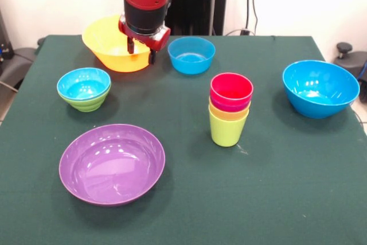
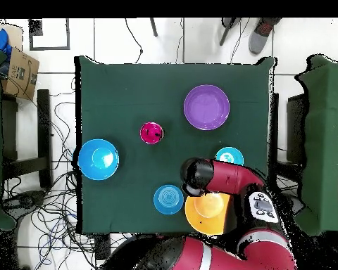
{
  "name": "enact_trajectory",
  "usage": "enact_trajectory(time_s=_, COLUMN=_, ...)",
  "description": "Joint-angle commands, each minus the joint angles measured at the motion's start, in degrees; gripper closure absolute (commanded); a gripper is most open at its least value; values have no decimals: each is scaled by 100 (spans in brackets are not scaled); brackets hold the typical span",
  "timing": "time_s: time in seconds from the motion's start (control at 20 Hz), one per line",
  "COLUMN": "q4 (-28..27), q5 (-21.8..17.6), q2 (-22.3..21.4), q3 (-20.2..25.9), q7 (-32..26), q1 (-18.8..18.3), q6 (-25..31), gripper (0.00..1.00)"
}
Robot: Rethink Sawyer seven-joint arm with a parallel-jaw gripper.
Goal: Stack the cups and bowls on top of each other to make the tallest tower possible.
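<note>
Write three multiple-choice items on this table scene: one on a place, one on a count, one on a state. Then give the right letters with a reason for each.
1. Where does the gripper hang?
A. Over the yellow-orange bowl
B. Over the purple bowl
C. Over the stack of cups

2. How many bowls stand alone, not nested?
A. Two
B. Four
C. Six

3. What state is the small blue bowl near the purple one in?
A. Upside down
B. Sitting inside the green bowl
C. Held by the fingers

Key: 1 A, the fingers point down at that bowl's rim. 2 B, yellow-orange, purple, large blue and small blue stand apart. 3 B, a green rim shows beneath it.
</note>
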Motion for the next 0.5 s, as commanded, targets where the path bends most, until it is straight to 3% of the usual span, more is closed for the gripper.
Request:
enact_trajectory(time_s=0.05, q4=194, q5=107, q2=283, q3=303, q7=700, q1=98, q6=-459, gripper=0)
enact_trajectory(time_s=0.5, q4=172, q5=91, q2=344, q3=316, q7=674, q1=64, q6=-526, gripper=0)
